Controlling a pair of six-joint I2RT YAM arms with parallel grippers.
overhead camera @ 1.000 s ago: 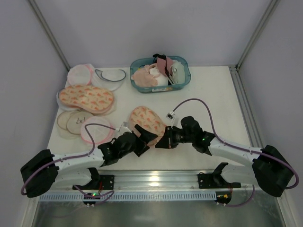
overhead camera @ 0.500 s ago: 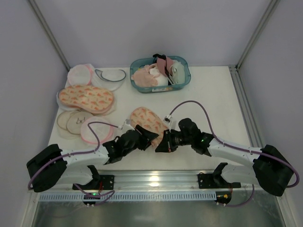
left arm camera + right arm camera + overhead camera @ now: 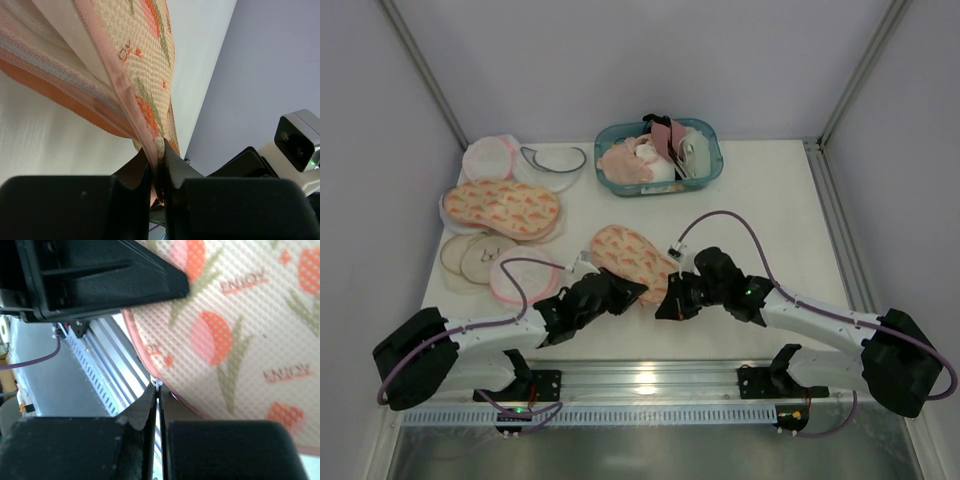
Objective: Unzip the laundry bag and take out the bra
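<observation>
The laundry bag [image 3: 632, 255], peach with orange carrot print and pink zipper edging, lies mid-table with its near end lifted between both grippers. In the left wrist view my left gripper [image 3: 158, 162] is shut on the bag's pink zipper edge [image 3: 131, 112]; seen from above, this left gripper [image 3: 638, 291] sits at the bag's near-left rim. My right gripper [image 3: 157, 389] is shut on a small white zipper pull [image 3: 157, 383] at the bag's rim [image 3: 210, 340]; from above, the right gripper [image 3: 664, 307] is just right of the left one. The bra is hidden.
A second carrot-print bag [image 3: 502, 208] lies at the left on round mesh pouches [image 3: 525, 277], with more pouches [image 3: 488, 157] behind. A teal basket [image 3: 711, 170] of pink garments stands at the back centre. The table's [image 3: 775, 215] near edge meets a metal rail [image 3: 650, 378].
My left gripper has closed from wide open onto the bag's zipper edge, and the bag's near end has shifted slightly. The right gripper has stayed shut on the pull, moving only a little.
</observation>
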